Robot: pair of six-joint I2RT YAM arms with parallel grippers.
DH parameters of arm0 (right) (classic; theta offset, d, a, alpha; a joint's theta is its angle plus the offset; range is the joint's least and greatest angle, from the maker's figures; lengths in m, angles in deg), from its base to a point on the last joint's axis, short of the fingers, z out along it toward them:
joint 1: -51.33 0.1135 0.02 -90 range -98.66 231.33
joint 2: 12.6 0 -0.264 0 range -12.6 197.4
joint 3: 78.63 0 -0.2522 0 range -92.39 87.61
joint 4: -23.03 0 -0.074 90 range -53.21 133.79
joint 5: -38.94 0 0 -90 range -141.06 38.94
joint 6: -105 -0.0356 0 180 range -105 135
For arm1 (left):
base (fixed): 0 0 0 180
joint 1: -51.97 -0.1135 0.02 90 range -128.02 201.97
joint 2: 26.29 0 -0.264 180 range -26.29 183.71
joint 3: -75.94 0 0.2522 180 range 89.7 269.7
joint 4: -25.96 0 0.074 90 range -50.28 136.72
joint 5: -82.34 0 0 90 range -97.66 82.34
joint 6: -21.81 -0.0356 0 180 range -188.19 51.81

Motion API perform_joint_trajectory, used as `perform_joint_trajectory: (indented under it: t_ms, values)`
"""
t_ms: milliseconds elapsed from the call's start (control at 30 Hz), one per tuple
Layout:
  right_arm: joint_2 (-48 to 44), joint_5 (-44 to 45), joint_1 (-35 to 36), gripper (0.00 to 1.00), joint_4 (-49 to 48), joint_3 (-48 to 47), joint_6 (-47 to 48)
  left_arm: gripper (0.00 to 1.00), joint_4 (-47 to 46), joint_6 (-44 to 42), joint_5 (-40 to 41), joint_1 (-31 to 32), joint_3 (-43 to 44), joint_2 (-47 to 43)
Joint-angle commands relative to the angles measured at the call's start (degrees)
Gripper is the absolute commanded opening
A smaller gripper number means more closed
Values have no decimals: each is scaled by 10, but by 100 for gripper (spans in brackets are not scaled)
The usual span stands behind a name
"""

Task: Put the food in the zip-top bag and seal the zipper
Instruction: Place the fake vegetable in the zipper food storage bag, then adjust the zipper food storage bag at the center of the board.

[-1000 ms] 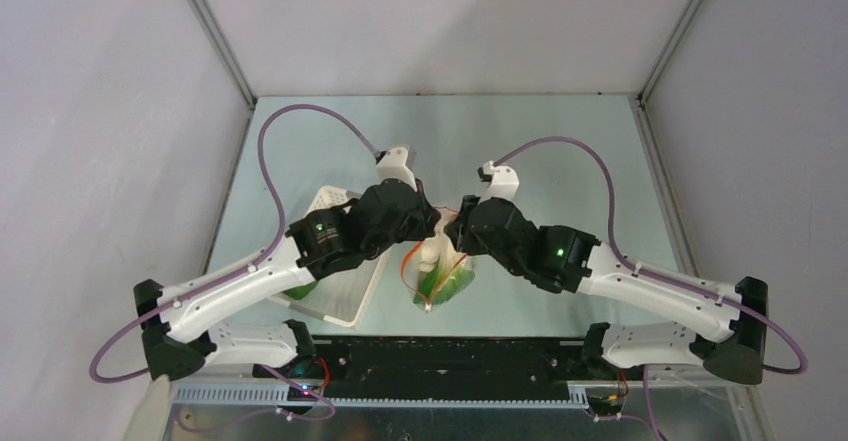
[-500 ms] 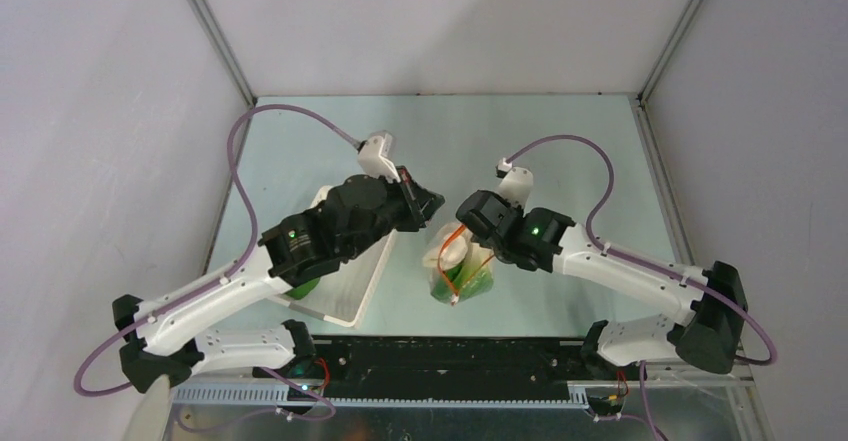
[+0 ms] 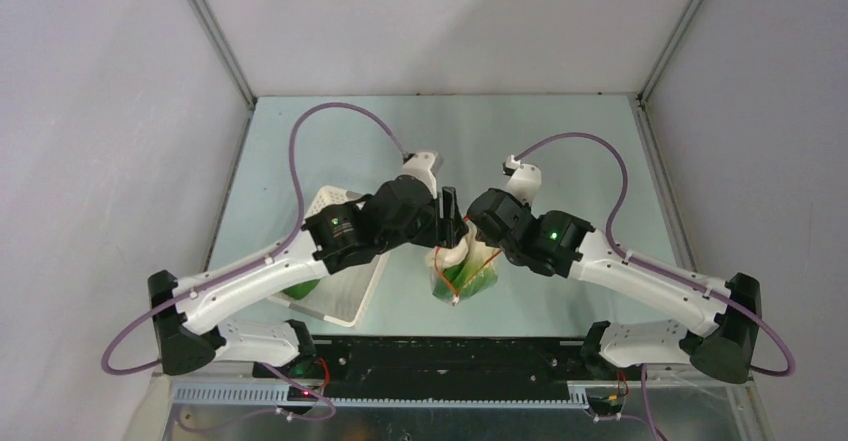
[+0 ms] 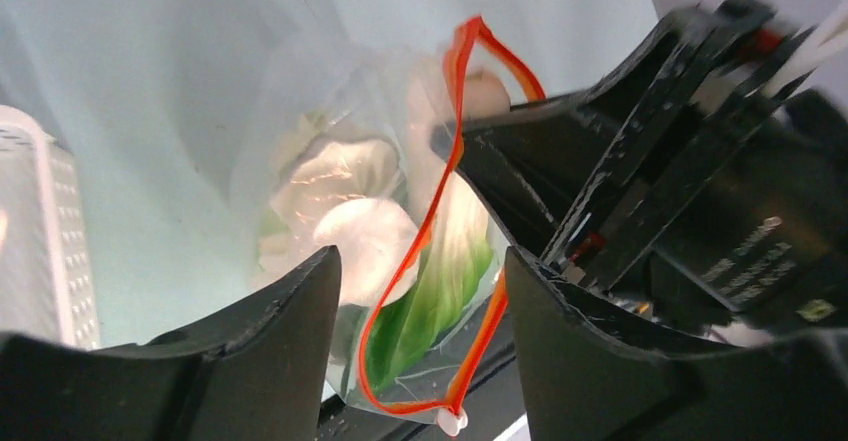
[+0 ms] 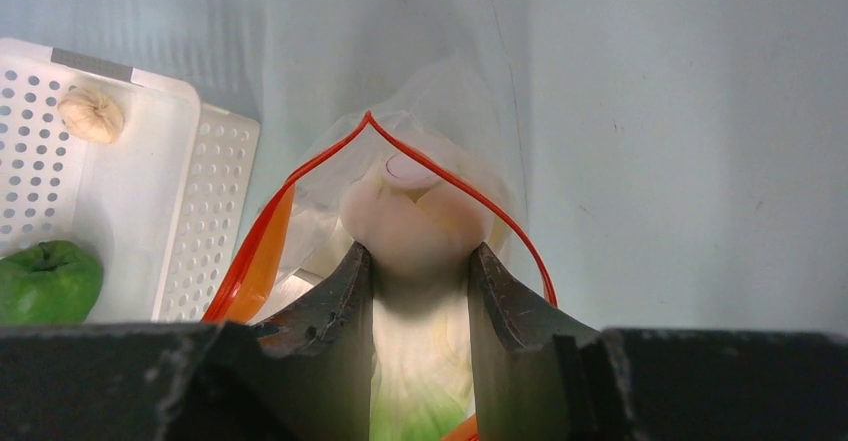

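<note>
Arms both lean in over the zip-top bag (image 3: 478, 281) near the bench's (image 3: 560, 161) front edge. Right end effector (image 5: 420, 256) pinches the bok choy (image 5: 415, 226) inside the gaping zipper (image 4: 462, 91). Left end effector (image 4: 420, 261) is spread and empty. Half a second ago it was slightly farther from the bag. Bok choy's white stalk end points away from the right wrist.

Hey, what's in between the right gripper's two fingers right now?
The bok choy's white stalk, clamped by the right gripper at the zip-top bag's open mouth; the right wrist view shows it.
</note>
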Motion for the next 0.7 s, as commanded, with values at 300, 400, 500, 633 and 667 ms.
perform_joint_trajectory:
  t_ms: [300, 400, 500, 633, 667]
  values:
    - [-67, -52, -13, 32, -52, 17, 9, 51, 15, -52, -11, -5, 4, 95]
    - [-78, -74, -17, 43, -70, 32, 24, 8, 29, -49, 6, -5, 22, 113]
    - [-79, -100, -17, 58, -77, 34, 44, 1, 25, -37, 16, -5, 33, 104]
    - [-98, -124, -10, 64, -85, 33, 73, 0, 1, -16, 25, -5, 28, 68]
    - [-112, -125, -3, 66, -89, 33, 75, 0, 0, -10, 28, -5, 29, 65]
